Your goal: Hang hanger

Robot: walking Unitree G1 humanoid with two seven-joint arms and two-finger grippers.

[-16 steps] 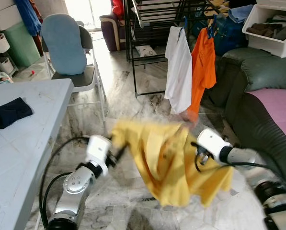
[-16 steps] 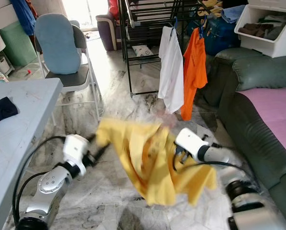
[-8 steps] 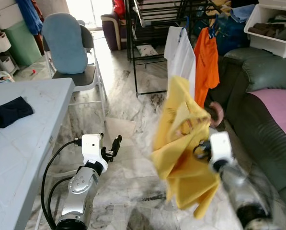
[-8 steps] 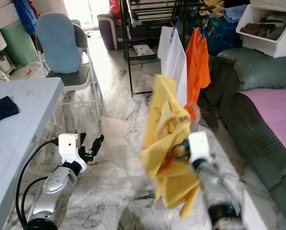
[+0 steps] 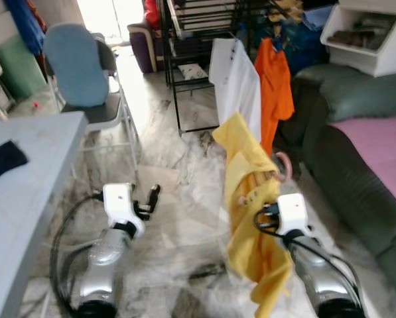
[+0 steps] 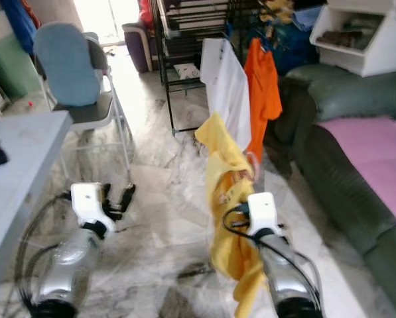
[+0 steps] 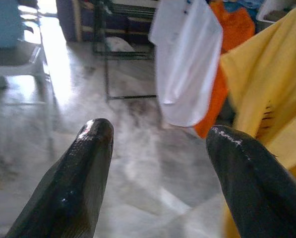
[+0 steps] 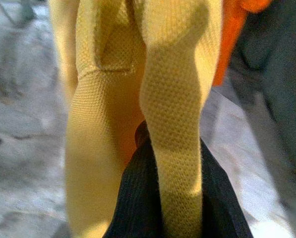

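Your right tool [image 5: 272, 199] is clenched on the yellow shirt [image 5: 251, 218], which hangs limp below it (soft, light, likely to swing and slip). Grip by the pink hanger hook [image 5: 284, 165] just above. Your left tool [image 7: 157, 144] is released, well apart.
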